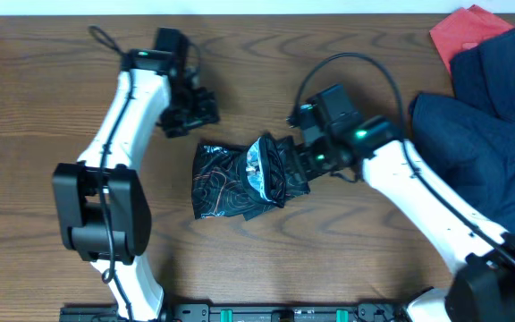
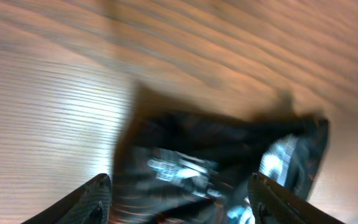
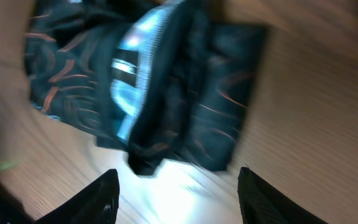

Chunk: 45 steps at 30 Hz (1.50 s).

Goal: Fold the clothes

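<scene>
We are seeing the jersey [image 1: 235,179] lying as a crumpled, partly folded bundle on the table [image 1: 347,259], just left of the middle of the overhead frame. A strip of its light-blue lining [image 1: 259,170] is showing near its right end, with the orange line pattern facing up on the left part.

The left gripper [image 1: 202,111] is hovering in the upper left of the overhead view, near the jersey's upper-left corner but apart from it. In the left wrist view its fingers [image 2: 95,194] are standing wide apart at the bottom edge, holding nothing, and the jersey [image 2: 216,155] is lying ahead of them across the lower half of that blurred frame.

The right gripper [image 1: 295,168] is sitting at the jersey's right end, overlapping its edge from above. In the right wrist view its fingers [image 3: 104,190] are also spreading wide at the bottom, with bare table between them and the jersey [image 3: 166,81] filling the upper half. We are seeing no cloth pinched there.

A navy pile [image 1: 481,134] is lying at the right edge of the overhead frame, with a red cloth [image 1: 465,29] peeking out in the upper right corner.
</scene>
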Tool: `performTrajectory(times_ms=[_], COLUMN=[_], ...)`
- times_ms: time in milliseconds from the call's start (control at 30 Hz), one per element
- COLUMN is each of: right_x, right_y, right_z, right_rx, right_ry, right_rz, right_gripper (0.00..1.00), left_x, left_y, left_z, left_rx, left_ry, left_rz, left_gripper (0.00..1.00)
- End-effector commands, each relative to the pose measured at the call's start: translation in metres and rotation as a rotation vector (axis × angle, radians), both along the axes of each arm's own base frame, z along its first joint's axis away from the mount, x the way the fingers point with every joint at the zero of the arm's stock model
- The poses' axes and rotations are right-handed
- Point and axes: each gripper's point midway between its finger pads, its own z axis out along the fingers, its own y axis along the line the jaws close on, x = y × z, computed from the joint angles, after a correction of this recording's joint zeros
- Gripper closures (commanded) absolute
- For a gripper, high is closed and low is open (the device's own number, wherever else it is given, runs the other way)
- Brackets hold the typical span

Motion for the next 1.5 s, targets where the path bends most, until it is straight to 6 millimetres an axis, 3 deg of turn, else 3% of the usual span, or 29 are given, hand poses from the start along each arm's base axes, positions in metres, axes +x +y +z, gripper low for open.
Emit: performTrajectory(times_ms=[0,167,200,300,367,433,600,767,933,1033,1333,1467], right_x=[-0.01,-0.008,-0.008,-0.01,-0.005,0.011,0.048,0.056,0.042,0.029,0.018,0.006], right_y=[0.027,0.049,0.05,0.05,0.041,0.019,-0.024,-0.05,-0.059,-0.07,-0.05,-0.037], right_z=[-0.027,-0.072,-0.081,-0.094,-0.094,-0.085,-0.044,-0.051,-0.076,-0.081,-0.038,-0.045], right_rx=[-0.003,-0.047,-0.059,-0.075,-0.105,-0.167,-0.209,-0.238,-0.307,-0.358,-0.221,-0.185], right_ry=[0.042,0.076,0.085,0.105,0.101,0.055,-0.097,-0.067,0.023,0.079,0.061,0.108], right_rz=[0.094,0.074,0.069,0.072,0.035,-0.084,-0.249,-0.308,-0.299,-0.328,-0.276,-0.194], right_gripper=[0.41,0.47,0.54,0.99,0.99,0.99,0.99,0.95,0.83,0.76,0.72,0.72], left_x=[-0.003,-0.01,-0.011,-0.014,-0.018,-0.023,-0.029,-0.028,-0.027,-0.022,-0.009,-0.005], left_y=[0.016,0.021,0.021,0.021,0.021,0.022,0.022,0.021,0.018,0.014,-0.017,-0.027], left_z=[0.0,-0.009,-0.012,-0.019,-0.025,-0.03,-0.039,-0.039,-0.039,-0.039,-0.038,-0.044], left_rx=[0.014,0.017,0.018,0.018,0.019,0.02,0.022,0.021,0.021,0.019,0.018,0.035], left_ry=[0.007,0.034,0.037,0.047,0.061,0.078,0.097,0.091,0.082,0.059,-0.03,-0.047], left_rz=[0.02,0.031,0.03,0.03,0.03,0.03,0.029,0.028,0.02,0.009,-0.117,-0.147], left_gripper=[0.28,0.27,0.27,0.27,0.27,0.27,0.27,0.27,0.27,0.27,0.27,0.27])
